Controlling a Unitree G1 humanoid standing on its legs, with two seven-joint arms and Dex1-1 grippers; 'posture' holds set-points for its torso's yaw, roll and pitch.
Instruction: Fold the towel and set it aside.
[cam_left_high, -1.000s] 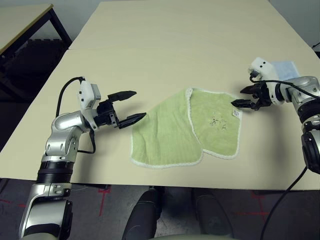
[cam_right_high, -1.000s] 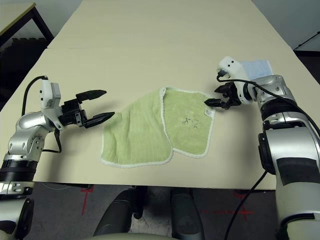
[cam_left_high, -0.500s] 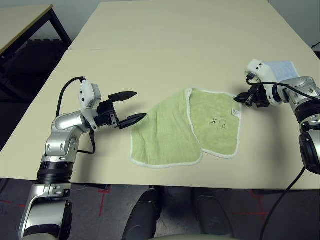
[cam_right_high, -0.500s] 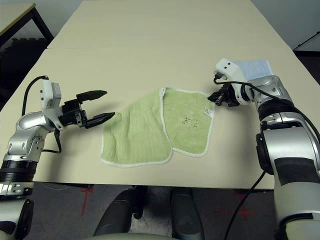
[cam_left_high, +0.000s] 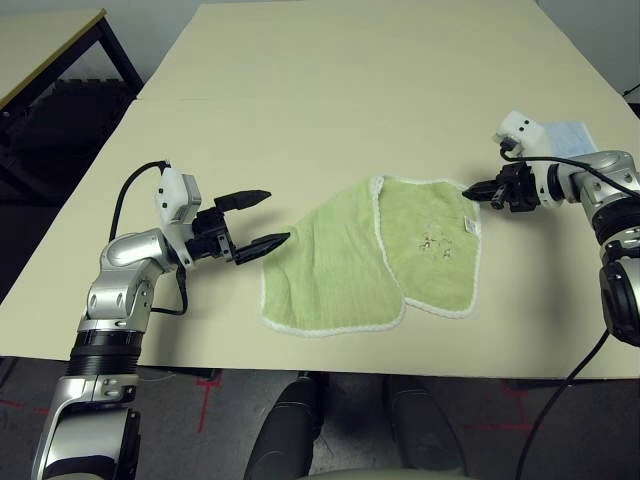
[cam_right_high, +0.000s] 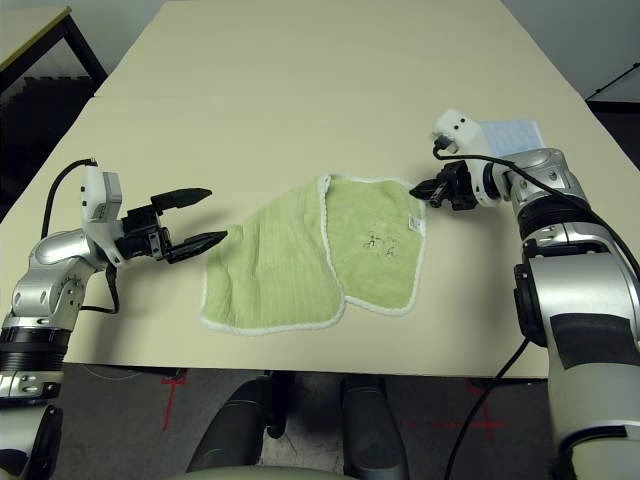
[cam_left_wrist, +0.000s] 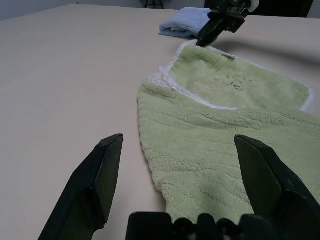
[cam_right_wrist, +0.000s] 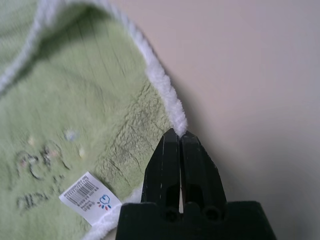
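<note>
The light green towel (cam_left_high: 350, 260) lies on the table, its left part folded over the right, with white edging and a small white label (cam_left_high: 472, 228) near its right edge. My right gripper (cam_left_high: 470, 190) is low at the towel's far right corner. In the right wrist view its fingers (cam_right_wrist: 170, 165) are shut together on the white edging (cam_right_wrist: 160, 82) of that corner. My left gripper (cam_left_high: 275, 217) hovers open just left of the towel's left edge, with nothing between its fingers (cam_left_wrist: 100, 175).
A small light blue folded cloth (cam_left_high: 570, 138) lies on the table beyond my right wrist. The cream table (cam_left_high: 330, 90) stretches far back, with a seam across it. A second table (cam_left_high: 50, 40) stands at the far left.
My right gripper has closed and shifted slightly to the towel's far right corner. The left arm has drifted a little toward me, gripper still open.
</note>
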